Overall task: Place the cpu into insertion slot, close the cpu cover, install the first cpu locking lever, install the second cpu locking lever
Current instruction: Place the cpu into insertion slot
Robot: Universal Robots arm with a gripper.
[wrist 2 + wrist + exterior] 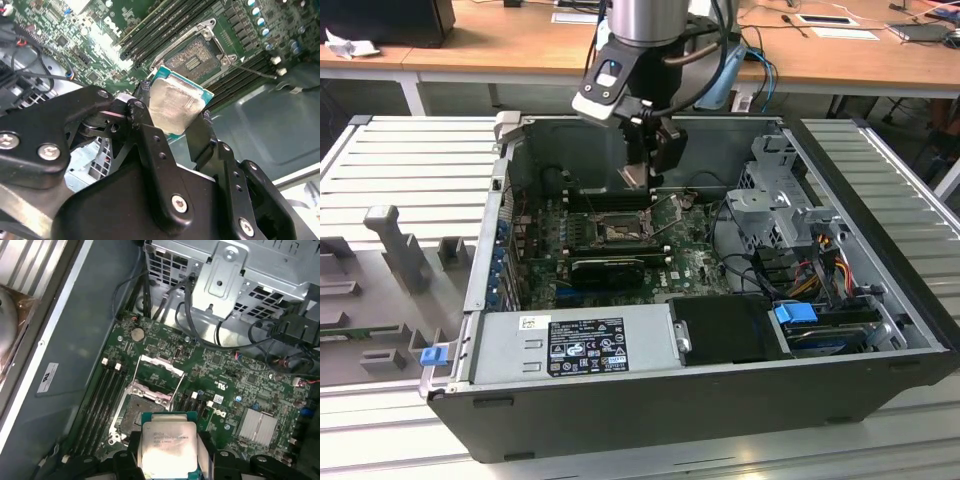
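Observation:
My gripper (645, 172) hangs inside the open computer case, shut on the cpu (634, 177) by two opposite edges. In both wrist views the cpu (175, 105) (167, 442) is a pale silver square on a green carrier, held flat between the black fingers (142, 122). The insertion slot (617, 233) (195, 55) (137, 412) lies bare on the green motherboard, below and slightly offset from the chip. The cpu cover (160, 371) is swung up open at the socket's edge. A thin wire locking lever (250, 70) sticks out beside the socket.
Black memory slots (107, 390) run alongside the socket. A grey power supply (580, 340) sits at the case front, a metal drive cage (775, 190) with cables on the exterior view's right. A finned heatsink (257, 427) stands on the board. Case walls (500, 200) ring the space.

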